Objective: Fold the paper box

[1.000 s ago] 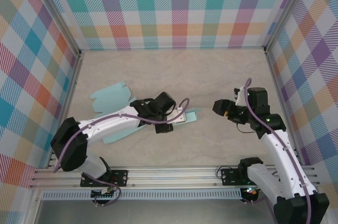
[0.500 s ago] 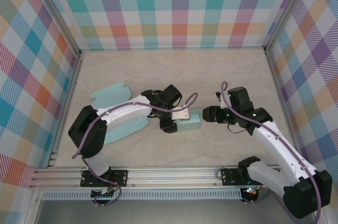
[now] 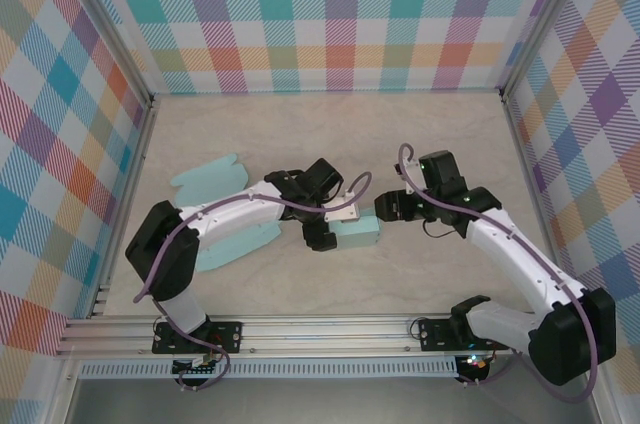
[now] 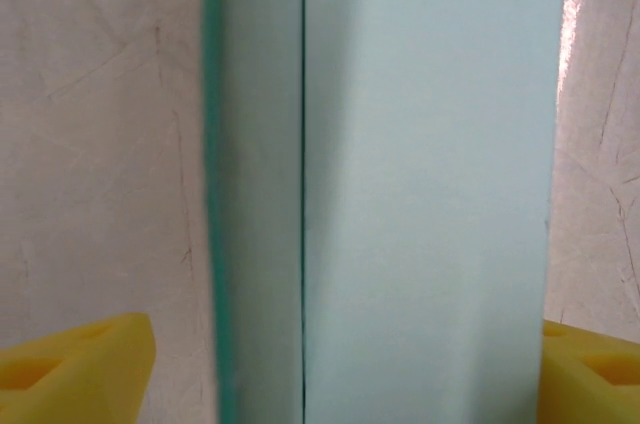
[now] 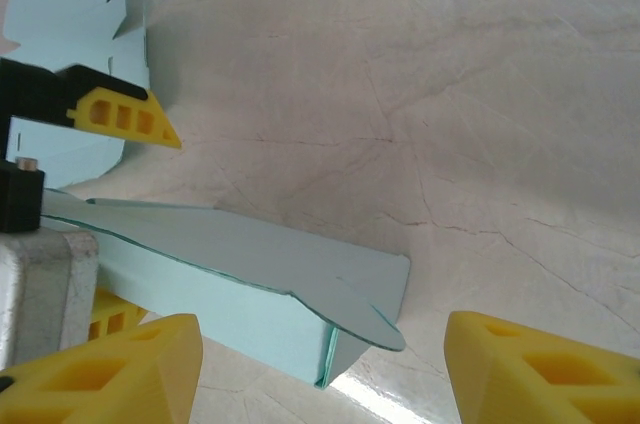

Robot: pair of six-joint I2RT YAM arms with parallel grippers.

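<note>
A pale teal paper box (image 3: 356,234), partly folded, lies mid-table (image 3: 430,134). The left gripper (image 3: 333,227) straddles it, its 2 fingers spread wide and not clamping. The right gripper (image 3: 386,206) hovers just beside the box's right end, jaws apart and empty.

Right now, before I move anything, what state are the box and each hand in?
box: partly folded, lying on the table; the end toward the right hand is raised into a sleeve with its end flap unclosed, the other flaps lie flat.
left hand: open, fingers either side of the box.
right hand: open, holding nothing, just off the box's end.
</note>
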